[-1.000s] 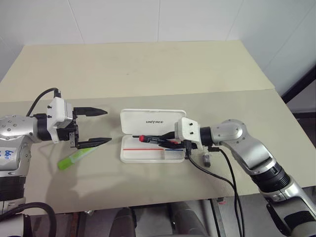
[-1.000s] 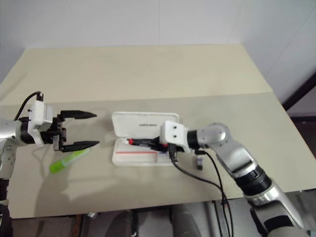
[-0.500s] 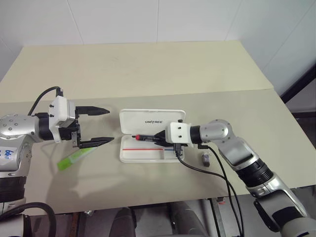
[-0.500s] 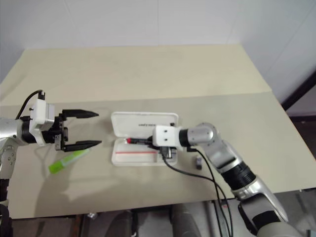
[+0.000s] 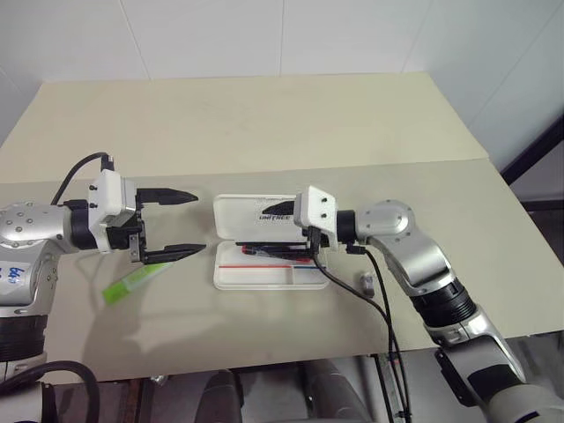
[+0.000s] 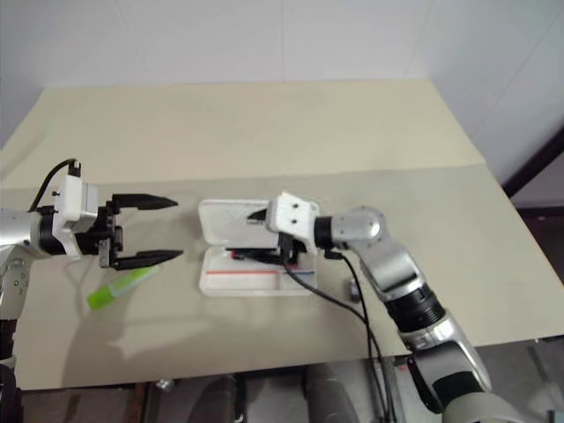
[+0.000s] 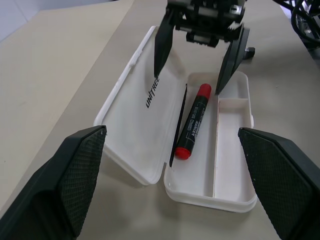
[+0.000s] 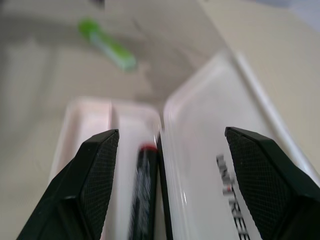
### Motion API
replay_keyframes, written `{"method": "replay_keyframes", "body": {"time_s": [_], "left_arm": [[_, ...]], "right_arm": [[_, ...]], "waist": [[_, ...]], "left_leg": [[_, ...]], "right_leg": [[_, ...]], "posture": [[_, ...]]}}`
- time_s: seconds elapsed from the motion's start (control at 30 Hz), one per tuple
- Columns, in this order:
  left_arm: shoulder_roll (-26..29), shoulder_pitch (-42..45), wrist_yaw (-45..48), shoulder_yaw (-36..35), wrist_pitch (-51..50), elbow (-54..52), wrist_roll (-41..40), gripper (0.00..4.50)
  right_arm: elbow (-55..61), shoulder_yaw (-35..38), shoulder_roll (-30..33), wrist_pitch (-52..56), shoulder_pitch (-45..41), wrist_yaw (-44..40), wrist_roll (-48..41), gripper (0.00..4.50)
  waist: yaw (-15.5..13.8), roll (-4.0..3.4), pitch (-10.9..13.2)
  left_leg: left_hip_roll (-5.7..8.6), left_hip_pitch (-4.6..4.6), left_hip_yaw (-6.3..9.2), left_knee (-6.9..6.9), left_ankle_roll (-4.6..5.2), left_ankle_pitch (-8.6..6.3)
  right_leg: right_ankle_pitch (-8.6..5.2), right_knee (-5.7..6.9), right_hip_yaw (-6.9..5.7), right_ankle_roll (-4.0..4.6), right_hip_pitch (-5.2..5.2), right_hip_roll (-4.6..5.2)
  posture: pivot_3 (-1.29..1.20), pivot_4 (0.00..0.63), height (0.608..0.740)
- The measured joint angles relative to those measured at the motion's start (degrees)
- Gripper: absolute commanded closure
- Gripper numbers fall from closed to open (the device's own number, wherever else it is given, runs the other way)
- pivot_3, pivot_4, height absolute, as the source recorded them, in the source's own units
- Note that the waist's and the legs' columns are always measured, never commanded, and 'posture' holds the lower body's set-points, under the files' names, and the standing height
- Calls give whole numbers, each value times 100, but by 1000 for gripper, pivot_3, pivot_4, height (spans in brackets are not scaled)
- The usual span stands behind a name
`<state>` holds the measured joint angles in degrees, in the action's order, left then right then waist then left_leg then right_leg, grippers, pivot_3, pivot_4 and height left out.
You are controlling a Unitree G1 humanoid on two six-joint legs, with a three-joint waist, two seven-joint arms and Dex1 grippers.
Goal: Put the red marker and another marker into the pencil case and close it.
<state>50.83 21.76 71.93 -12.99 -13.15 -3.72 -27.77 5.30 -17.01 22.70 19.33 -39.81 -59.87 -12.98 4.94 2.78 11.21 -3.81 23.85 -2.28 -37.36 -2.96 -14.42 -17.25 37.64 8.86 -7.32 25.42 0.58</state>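
Note:
The pencil case lies open on the table, its "UNITREE" lid folded back flat. The red marker rests in the tray compartment beside the hinge, free of any grip. My right gripper hovers open just above it, one finger over the lid and one over the tray. The other marker, a lime-green highlighter, lies on the table left of the case. My left gripper stands open above the highlighter's far end, pointing at the case, with nothing between its fingers.
A small dark grey object lies on the table just right of the case, under my right arm's black cable. A seam crosses the table behind the case. The front table edge is close below the case.
My right gripper opened and let go of the red marker, which now lies in the case tray. It also rose slightly and shifted left over the case. The left arm stayed put.

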Motion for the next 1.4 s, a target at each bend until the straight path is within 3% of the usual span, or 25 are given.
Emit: {"method": "replay_keyframes", "body": {"time_s": [0.03,0.13,0.27,0.5,0.83,1.27,1.4], "left_arm": [[0,-2,2,0,-7,-1,0,0],[85,-86,33,8,-26,-9,18,0],[523,-433,132,3,-17,-6,191,0],[1167,-1001,-101,-55,-195,-10,728,0],[1617,-1588,-745,-20,-1551,-332,1252,0],[1687,-1786,-1173,417,-1732,-448,1878,0],[1744,-1788,-1161,550,-1685,-443,1909,1234]], "right_arm": [[118,77,13,106,28,-67,-162,903],[400,231,77,352,147,-163,-558,53],[773,613,249,684,510,-388,-1287,53],[1196,1626,560,1000,400,-295,-2323,53],[631,2019,1030,657,101,-213,-2177,53],[707,2089,1204,473,318,-112,-2104,53],[781,2098,1302,473,326,-82,-2108,0]], "waist": [[-1,0,0],[8,0,0],[10,0,0],[10,0,1],[39,0,2],[133,0,2],[144,-2,3]], "left_leg": [[0,0,0,0,0,0],[0,0,0,2,0,0],[0,-6,-2,11,0,0],[-1,-21,-12,17,0,0],[-3,-31,-21,37,0,-3],[-5,-34,-24,37,1,-4],[-5,-64,-26,40,1,-4]], "right_leg": [[0,0,0,0,0,0],[0,-1,0,1,0,0],[-5,-2,0,8,0,0],[-8,-2,2,15,-4,4],[-16,-5,2,29,-3,4],[-16,-7,5,28,-4,4],[-17,-6,8,30,-30,4]], "posture": [[0,150,740],[0,150,740],[0,150,740],[0,150,740],[0,150,740],[0,150,740],[0,150,740]]}}
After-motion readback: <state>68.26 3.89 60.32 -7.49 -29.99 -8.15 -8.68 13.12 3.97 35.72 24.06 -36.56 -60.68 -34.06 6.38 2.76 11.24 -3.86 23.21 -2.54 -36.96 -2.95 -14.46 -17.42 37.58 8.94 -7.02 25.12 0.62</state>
